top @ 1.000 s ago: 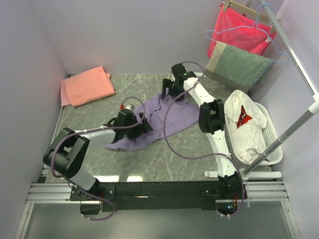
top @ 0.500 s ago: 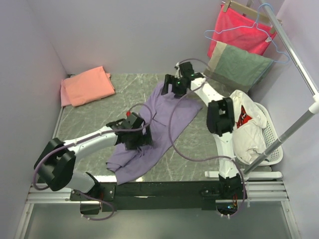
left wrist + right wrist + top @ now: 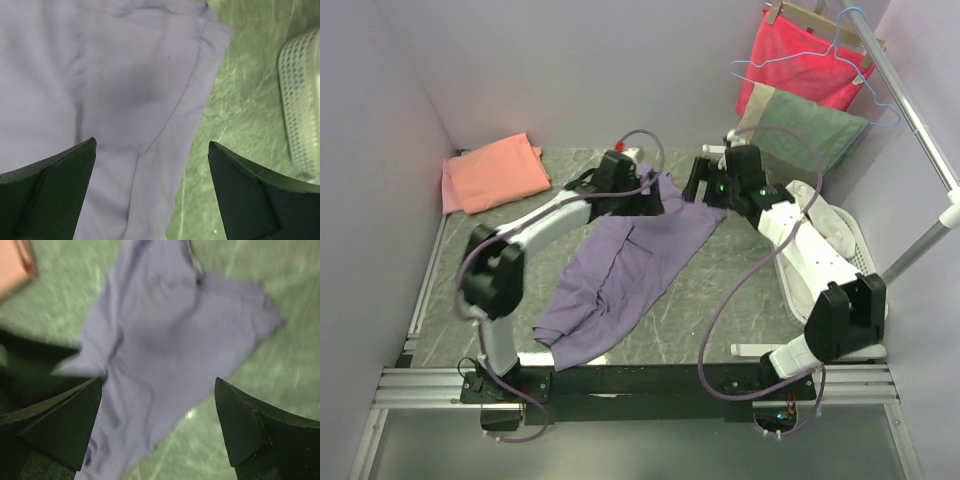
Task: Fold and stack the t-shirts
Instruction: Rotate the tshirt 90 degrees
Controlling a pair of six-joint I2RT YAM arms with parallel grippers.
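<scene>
Purple cotton sprawls diagonally across the marble-look table (image 3: 720, 290). The purple tee (image 3: 630, 265) lies unfolded and rumpled, its near end at the table's front edge and its far end near the ctr of the back.

We see both arms reaching to that far end. The left gripper (image 3: 653, 200) sits over the tee's far-left part, jaws spread wide w/ nothing pinched. From the left wrist, we look past the gripper (image 3: 151, 145) at the purple tee (image 3: 125, 100), a seam running down it, bare table on the right and the basket (image 3: 300, 100) at the frame's edge.

The right gripper (image 3: 700, 185) is just beside the tee's far-right corner, jaws likewise wide apart and gripping nothing. Its wrist pic is blurred. Btw the fingers of the gripper (image 3: 159, 381) we make out most of the purple tee (image 3: 170, 355) below, and a sliver of the pink tee (image 3: 12, 262) top left.

The pink tee (image 3: 495, 172) rests folded in the far-left corner, well apart from the purple one.

On the right, the white basket (image 3: 860, 235) is partly hidden behind the right arm. At the back right, a red cloth (image 3: 800, 60) and a grey-green towel (image 3: 800, 125) hang one above the other.
</scene>
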